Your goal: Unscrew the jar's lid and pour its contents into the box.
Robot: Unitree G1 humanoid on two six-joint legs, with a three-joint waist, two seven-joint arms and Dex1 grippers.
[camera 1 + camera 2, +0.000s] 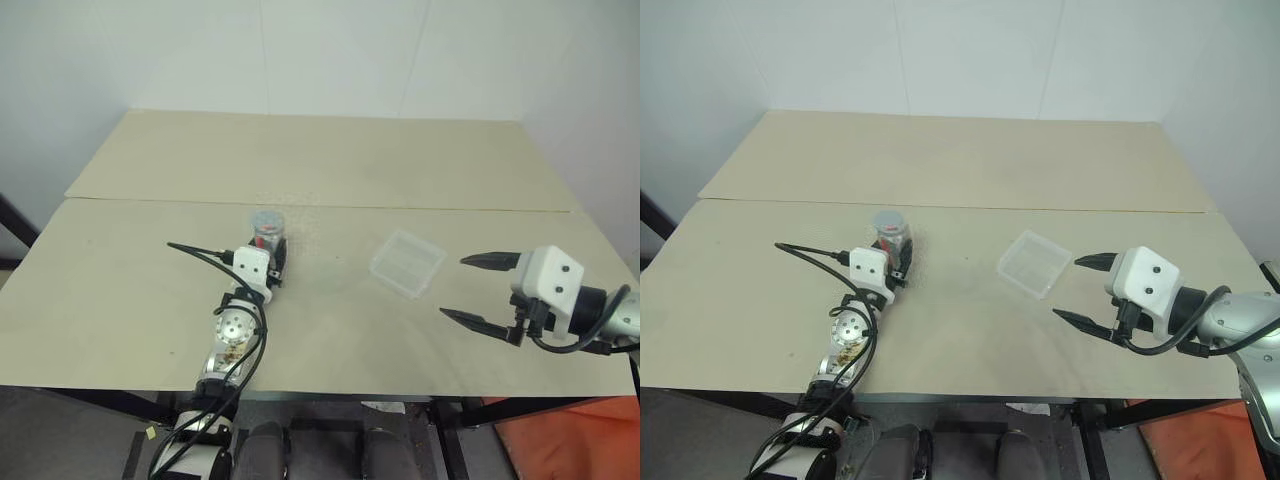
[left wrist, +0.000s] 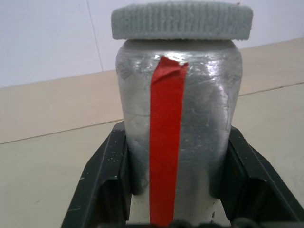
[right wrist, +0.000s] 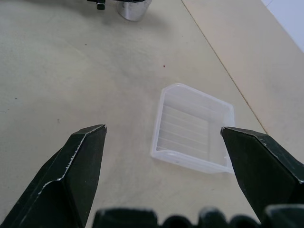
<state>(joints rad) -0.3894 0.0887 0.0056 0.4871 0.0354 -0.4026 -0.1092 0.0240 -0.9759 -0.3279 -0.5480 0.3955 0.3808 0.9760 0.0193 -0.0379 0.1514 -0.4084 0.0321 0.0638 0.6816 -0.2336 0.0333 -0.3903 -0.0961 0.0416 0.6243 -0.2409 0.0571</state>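
Observation:
The jar (image 1: 267, 232) stands upright on the table, left of centre. It has silvery sides with a red tape strip (image 2: 166, 142). The grey ribbed lid (image 2: 182, 21) sits on top of it. My left gripper (image 1: 267, 248) is shut on the jar, its black fingers (image 2: 111, 166) pressed against both lower sides. The clear, shallow box (image 1: 407, 262) lies flat to the right of the jar, with nothing in it. My right gripper (image 1: 455, 287) hovers open just right of the box, pointing towards it. In the right wrist view the box (image 3: 190, 164) shows between its spread fingers (image 3: 76, 166).
The tabletop (image 1: 120, 300) is made of two pale boards that meet at a seam (image 1: 420, 208) behind the jar and box. A white wall rises behind the far board. A black cable (image 1: 205, 255) loops off the left wrist.

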